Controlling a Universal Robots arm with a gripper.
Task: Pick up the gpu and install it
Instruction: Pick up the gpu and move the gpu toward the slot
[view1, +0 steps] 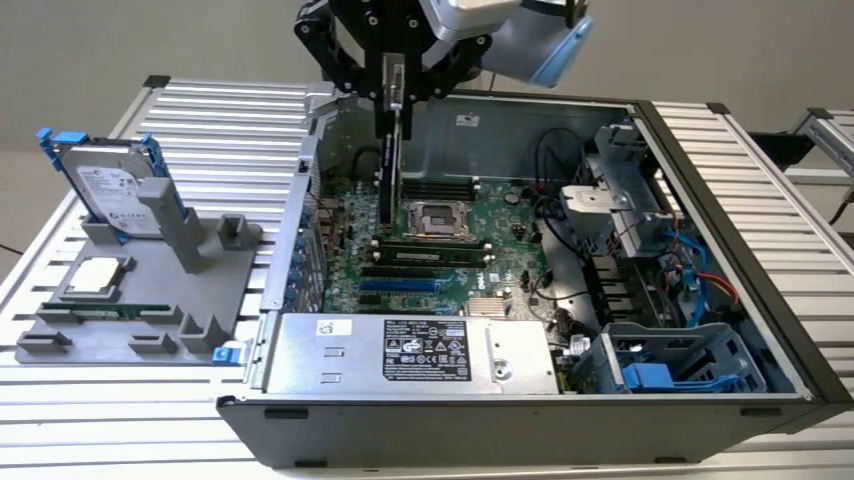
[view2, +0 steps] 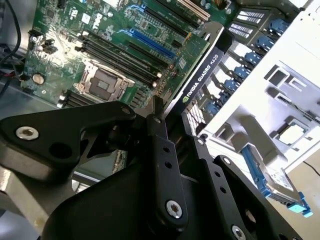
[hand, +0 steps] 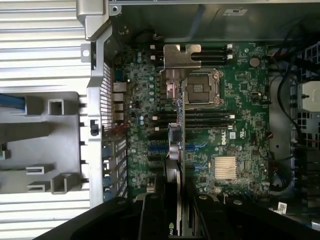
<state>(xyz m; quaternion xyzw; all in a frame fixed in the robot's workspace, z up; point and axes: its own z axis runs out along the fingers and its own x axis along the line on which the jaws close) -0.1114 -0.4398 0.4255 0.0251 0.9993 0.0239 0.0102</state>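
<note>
End effector (view1: 394, 97) tight around upright gpu (view1: 388, 170)

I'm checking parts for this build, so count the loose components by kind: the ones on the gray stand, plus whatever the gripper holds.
hard drive: 1
processor chip: 1
memory stick: 1
gpu, held by the gripper: 1
Total: 4

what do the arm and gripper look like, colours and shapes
The gripper is matt black: two fingers built from flat, jointed links with round holes and silver screws. The arm is a rounded silver-grey tube with a pale blue cap.
</note>
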